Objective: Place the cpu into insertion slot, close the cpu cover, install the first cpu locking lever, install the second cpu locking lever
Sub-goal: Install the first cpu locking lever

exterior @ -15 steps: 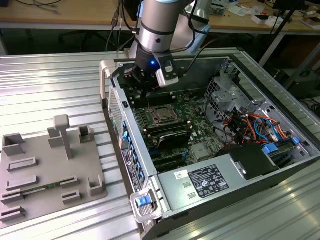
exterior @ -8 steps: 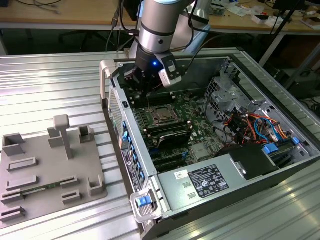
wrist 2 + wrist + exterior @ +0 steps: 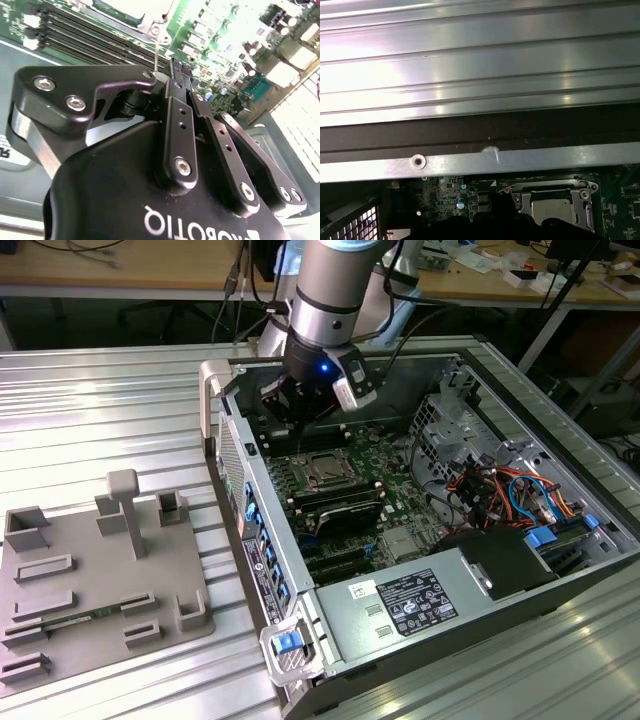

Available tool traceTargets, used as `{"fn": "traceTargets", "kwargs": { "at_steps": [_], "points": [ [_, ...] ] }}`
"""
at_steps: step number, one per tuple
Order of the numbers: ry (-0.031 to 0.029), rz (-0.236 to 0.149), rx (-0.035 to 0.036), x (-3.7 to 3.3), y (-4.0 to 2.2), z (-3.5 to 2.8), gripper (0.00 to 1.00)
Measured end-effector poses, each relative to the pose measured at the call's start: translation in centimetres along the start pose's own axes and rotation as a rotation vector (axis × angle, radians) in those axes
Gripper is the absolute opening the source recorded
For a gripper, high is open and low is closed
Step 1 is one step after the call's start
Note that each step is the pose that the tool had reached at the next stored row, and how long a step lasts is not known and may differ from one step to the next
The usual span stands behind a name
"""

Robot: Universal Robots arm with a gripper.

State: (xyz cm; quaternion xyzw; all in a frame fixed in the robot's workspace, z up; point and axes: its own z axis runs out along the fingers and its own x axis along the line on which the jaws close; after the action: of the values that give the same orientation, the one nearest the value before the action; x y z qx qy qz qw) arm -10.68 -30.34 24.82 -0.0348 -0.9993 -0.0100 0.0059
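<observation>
Ribbed metal desk point(image 3: 120, 420) carries an open computer case point(image 3: 262, 540). A grey moulded tray point(image 3: 100, 580) lies just beside the case, on the exterior view's left. The arm point(image 3: 335, 290) reaches down into the case near its far wall.

The claw point(image 3: 290, 418) sits low inside the case, near the board's far edge. It is clenched shut. In the second wrist view a thin silvery wire point(image 3: 157, 50) stands at the claw's tip point(image 3: 175, 70).

In the first wrist view the socket point(image 3: 590, 215) sits on the board inside the case, close under the wall rail. The cover point(image 3: 545, 188) lies flat on the socket. The cpu point(image 3: 552, 210) is seated in the socket and shows through the cover's window.
</observation>
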Motion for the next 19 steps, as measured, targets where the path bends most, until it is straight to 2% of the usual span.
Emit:
{"fn": "traceTargets", "kwargs": {
  "at_steps": [2, 4, 10, 19],
  "points": [
    [0.0007, -0.008, -0.0064, -0.20, 0.02, -0.23, 0.11],
    [0.0009, -0.019, -0.0086, -0.33, 0.04, -0.41, 0.11],
    [0.0015, -0.037, -0.0082, -2.14, 0.21, -0.17, 0.11],
    [0.0024, -0.082, -0.0078, -3.53, 0.41, 0.05, 0.11]
  ]
}}
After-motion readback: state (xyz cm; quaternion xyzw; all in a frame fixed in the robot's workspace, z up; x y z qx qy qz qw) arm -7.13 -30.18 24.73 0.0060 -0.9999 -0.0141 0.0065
